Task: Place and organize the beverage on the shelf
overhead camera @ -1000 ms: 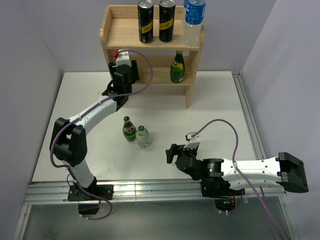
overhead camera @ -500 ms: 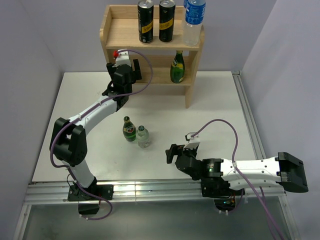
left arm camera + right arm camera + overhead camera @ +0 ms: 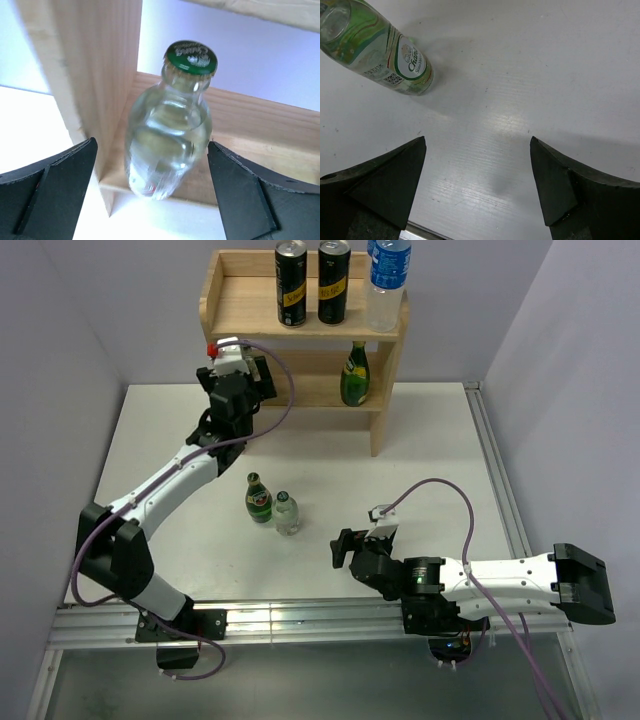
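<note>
Shelf corner: bottle inside spread left tool, apparently untouched.

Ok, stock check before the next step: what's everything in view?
shelf: one, pale wood, far table edge
cans: two, black, upper board
water bottle: one, blue label, upper board right
tall green bottle: one, green, lower board right
capped bottle: one, clear, lower board left
small green bottle: one, green, tabletop
Chang bottle: one, clear, beside it
table: one, white, underneath
left tool: one, black, open astride capped bottle
right tool: one, black, open over table
</note>
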Controlling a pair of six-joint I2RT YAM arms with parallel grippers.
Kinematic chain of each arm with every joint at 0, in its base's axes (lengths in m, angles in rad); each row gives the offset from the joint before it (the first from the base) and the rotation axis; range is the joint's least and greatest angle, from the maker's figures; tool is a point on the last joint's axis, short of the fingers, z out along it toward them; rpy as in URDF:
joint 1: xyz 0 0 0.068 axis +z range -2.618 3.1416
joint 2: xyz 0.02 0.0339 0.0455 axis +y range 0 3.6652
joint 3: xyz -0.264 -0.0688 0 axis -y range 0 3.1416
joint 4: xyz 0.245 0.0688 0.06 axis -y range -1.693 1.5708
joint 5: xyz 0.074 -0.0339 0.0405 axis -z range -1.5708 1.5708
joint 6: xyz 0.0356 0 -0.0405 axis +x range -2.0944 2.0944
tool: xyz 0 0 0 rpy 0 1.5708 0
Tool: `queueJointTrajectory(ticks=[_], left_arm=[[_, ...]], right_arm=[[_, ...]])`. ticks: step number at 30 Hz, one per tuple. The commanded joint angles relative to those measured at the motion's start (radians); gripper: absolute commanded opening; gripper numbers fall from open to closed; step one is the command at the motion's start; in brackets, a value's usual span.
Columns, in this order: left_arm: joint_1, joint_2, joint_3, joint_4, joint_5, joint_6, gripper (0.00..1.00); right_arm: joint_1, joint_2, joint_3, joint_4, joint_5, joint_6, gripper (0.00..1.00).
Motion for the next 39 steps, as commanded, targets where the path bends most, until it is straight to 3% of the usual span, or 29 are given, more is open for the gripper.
queueJointTrajectory(ticks=[1, 8, 13, 19, 25, 30, 35, 39], left_arm=[[-0.018, -0.09, -0.043, 0.011, -0.032, -0.013, 0.99], [-0.083, -0.302, -0.172, -0.121, -0.083, -0.065, 0.99], [-0.237, -0.529, -0.298, -0.286, -0.214, -0.121, 0.99], [-0.412, -0.665, -0.436, -0.533, -0.212, -0.395, 0.97], [-0.619, -0.626, -0.557, -0.652, -0.302, -0.628, 0.97], [-0.768, -0.577, -0.622, -0.624, -0.322, -0.726, 0.97], [-0.845, -0.495, -0.643, -0.598, -0.392, -0.802, 0.98], [-0.863, -0.436, -0.683, -0.46, -0.389, -0.773, 0.98]], right_arm=[[-0.005, 0.002, -0.003, 0.041, 0.017, 0.008, 0.91], [-0.005, 0.012, -0.003, 0.039, 0.026, 0.014, 0.91], [-0.004, 0.015, 0.001, 0.035, 0.032, 0.015, 0.91], [-0.004, 0.004, 0.009, 0.004, 0.047, 0.026, 0.91], [-0.004, -0.033, 0.014, -0.031, 0.066, 0.04, 0.91], [-0.004, -0.053, 0.008, -0.071, 0.076, 0.064, 0.91], [-0.002, -0.073, -0.002, -0.085, 0.078, 0.075, 0.91], [-0.004, -0.073, -0.005, -0.088, 0.081, 0.083, 0.91]])
